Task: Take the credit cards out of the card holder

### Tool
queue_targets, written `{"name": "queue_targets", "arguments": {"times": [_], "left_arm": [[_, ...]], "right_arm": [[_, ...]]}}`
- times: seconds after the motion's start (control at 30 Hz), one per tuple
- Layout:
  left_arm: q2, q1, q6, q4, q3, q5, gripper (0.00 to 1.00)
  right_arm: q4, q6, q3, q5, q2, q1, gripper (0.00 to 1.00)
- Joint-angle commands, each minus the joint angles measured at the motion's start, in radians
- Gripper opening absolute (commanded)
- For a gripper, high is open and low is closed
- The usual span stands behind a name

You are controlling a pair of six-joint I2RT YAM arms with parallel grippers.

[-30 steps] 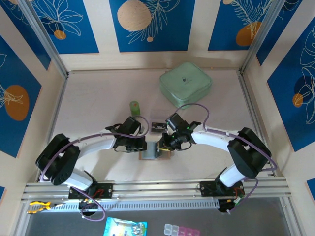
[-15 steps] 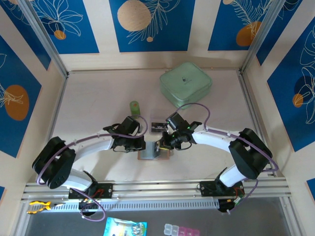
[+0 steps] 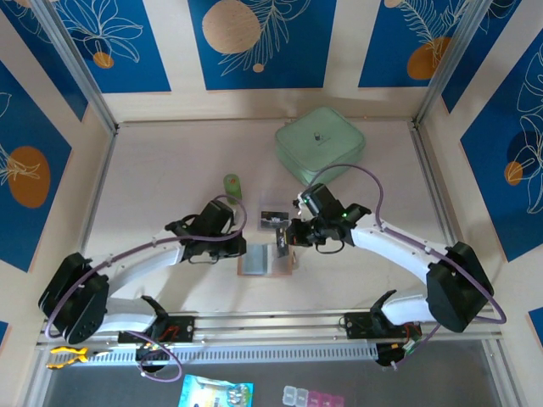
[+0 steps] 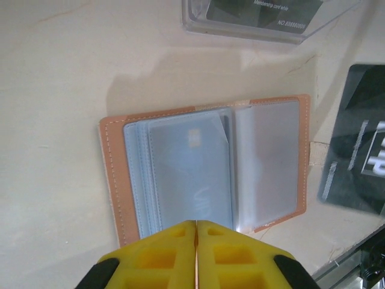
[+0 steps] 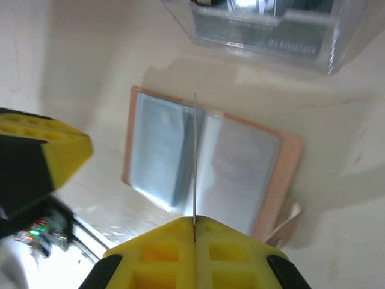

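The right gripper (image 5: 194,224) is clamped on a dark credit card (image 4: 355,138), which is edge-on in its own wrist view and cut off at 3 o'clock in the left's. The left gripper (image 4: 197,226), jaws together, hides the near edge of the card holder (image 4: 264,162), which lies open on the table (image 3: 170,170), its fold running 12 to 6.

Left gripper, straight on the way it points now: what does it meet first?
Probably the open tan leather card holder, at the light-blue card tucked inside it; depth is unclear.
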Motion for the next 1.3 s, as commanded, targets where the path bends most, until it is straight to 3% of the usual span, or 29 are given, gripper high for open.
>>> {"name": "queue_targets", "arguments": {"times": [0.0, 0.17, 0.3, 0.47, 0.8, 1.27], "left_arm": [[-0.046, 0.013, 0.019, -0.046, -0.018, -0.039, 0.09], [-0.088, 0.022, 0.025, -0.063, -0.038, -0.051, 0.10], [-0.112, 0.028, 0.017, -0.058, -0.059, -0.047, 0.10], [-0.133, 0.032, 0.018, -0.067, -0.072, -0.042, 0.11], [-0.150, 0.039, 0.018, -0.062, -0.091, -0.031, 0.12], [-0.142, 0.050, 0.019, -0.048, -0.100, -0.022, 0.13]], "right_arm": [[-0.088, -0.326, 0.072, 0.033, 0.014, -0.015, 0.00], [-0.171, -0.715, 0.184, -0.025, 0.091, -0.040, 0.00], [-0.284, -0.993, 0.314, 0.013, 0.200, -0.034, 0.00], [-0.405, -1.203, 0.497, 0.060, 0.343, -0.028, 0.00], [-0.581, -1.350, 0.826, 0.150, 0.596, -0.030, 0.00], [-0.598, -1.403, 0.849, 0.162, 0.705, -0.038, 0.00]]}}
